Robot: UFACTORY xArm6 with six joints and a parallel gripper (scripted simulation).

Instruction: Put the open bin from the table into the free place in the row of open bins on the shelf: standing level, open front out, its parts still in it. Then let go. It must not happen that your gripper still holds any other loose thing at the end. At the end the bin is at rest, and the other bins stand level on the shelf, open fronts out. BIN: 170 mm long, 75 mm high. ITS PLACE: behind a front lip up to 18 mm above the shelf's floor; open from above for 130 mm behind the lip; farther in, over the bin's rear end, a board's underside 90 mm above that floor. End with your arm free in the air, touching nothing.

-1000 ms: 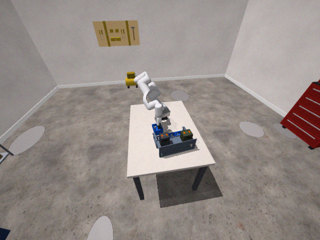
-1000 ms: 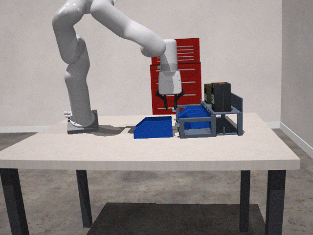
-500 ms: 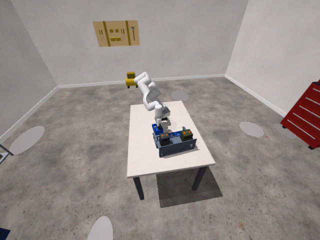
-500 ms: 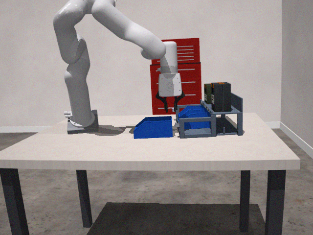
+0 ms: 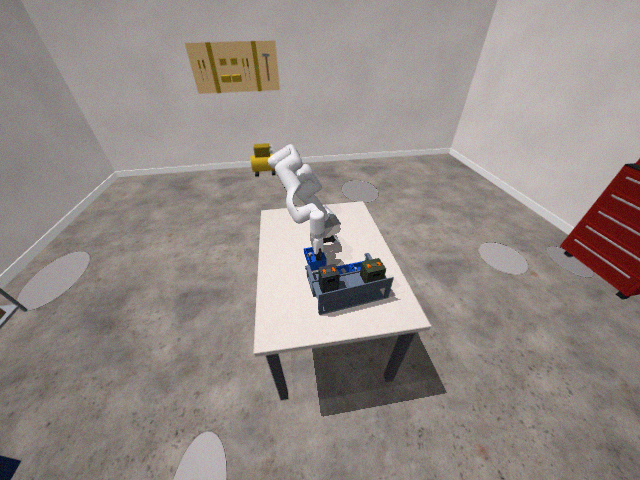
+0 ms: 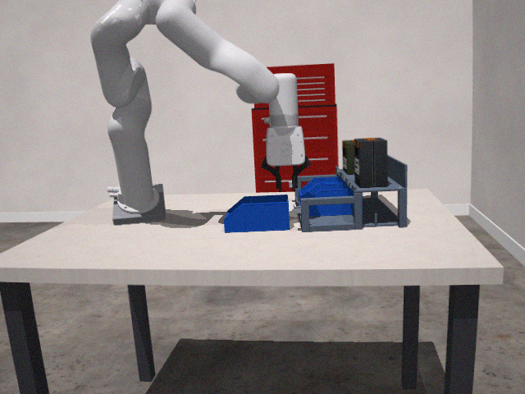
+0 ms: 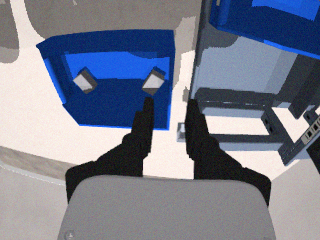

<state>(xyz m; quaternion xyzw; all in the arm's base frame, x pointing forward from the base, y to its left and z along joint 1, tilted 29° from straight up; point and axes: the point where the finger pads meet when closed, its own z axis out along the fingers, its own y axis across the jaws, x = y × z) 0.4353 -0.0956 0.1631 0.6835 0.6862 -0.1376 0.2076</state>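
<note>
The blue open bin (image 6: 257,213) stands on the table just in front of the grey shelf (image 6: 352,199). In the wrist view the bin (image 7: 110,87) holds two small grey parts (image 7: 84,80). My gripper (image 6: 285,184) points straight down, its fingertips a little above the bin's end wall nearest the shelf. In the wrist view the gripper (image 7: 168,120) is partly open with nothing between the fingers: one finger is over the bin's inside, the other over the shelf's front edge. An empty grey place (image 7: 234,70) on the shelf lies beside another blue bin (image 7: 274,0).
Blue bins (image 6: 326,190) stand in the shelf's lower row. A dark box (image 6: 370,162) and a green box (image 5: 372,269) stand on the shelf's upper board. The arm's base (image 6: 138,209) is at the table's left end. A red tool cabinet (image 6: 296,127) stands behind the table.
</note>
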